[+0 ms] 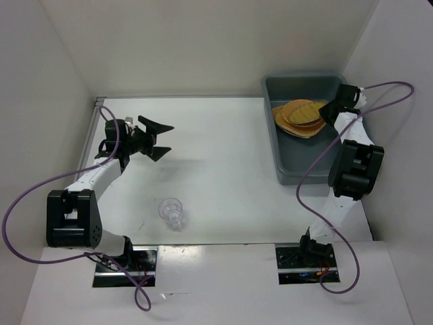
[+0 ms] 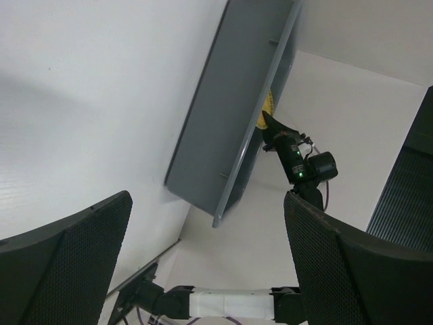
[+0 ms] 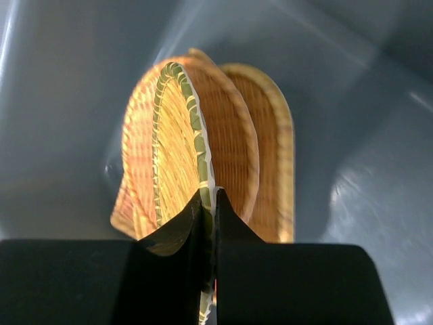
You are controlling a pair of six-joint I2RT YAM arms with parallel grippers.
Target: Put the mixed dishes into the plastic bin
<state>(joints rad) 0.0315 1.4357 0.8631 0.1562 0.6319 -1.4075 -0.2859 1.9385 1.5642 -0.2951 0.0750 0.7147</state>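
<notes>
Here, my left gripper (image 1: pixel 169 138) hangs wide open above the desk (image 1: pixel 223 135), with the clear cup (image 1: pixel 172 212) nearby. At right, my right gripper (image 3: pixel 215 203) pinches a woven plate (image 3: pixel 177 149) by its rim inside the plastic bin (image 1: pixel 304 84), against other plates (image 3: pixel 274 156).

The left arm (image 1: pixel 91 177) is based at 7 o'clock in the top view. Its elbow is folded low beside the base and the forearm rises toward 1 o'clock. The left gripper (image 1: pixel 164 139) points toward 3 o'clock with jaws spread wide; in the wrist view its fingers (image 2: pixel 67 264) stand well apart. The right arm (image 1: pixel 352 166) is based at 5 o'clock and extends toward 1 o'clock, with the wrist turned toward 9 o'clock. The right gripper (image 1: pixel 327 112) has its jaws nearly together, pinching the rim of a plate (image 3: pixel 177 156).
</notes>
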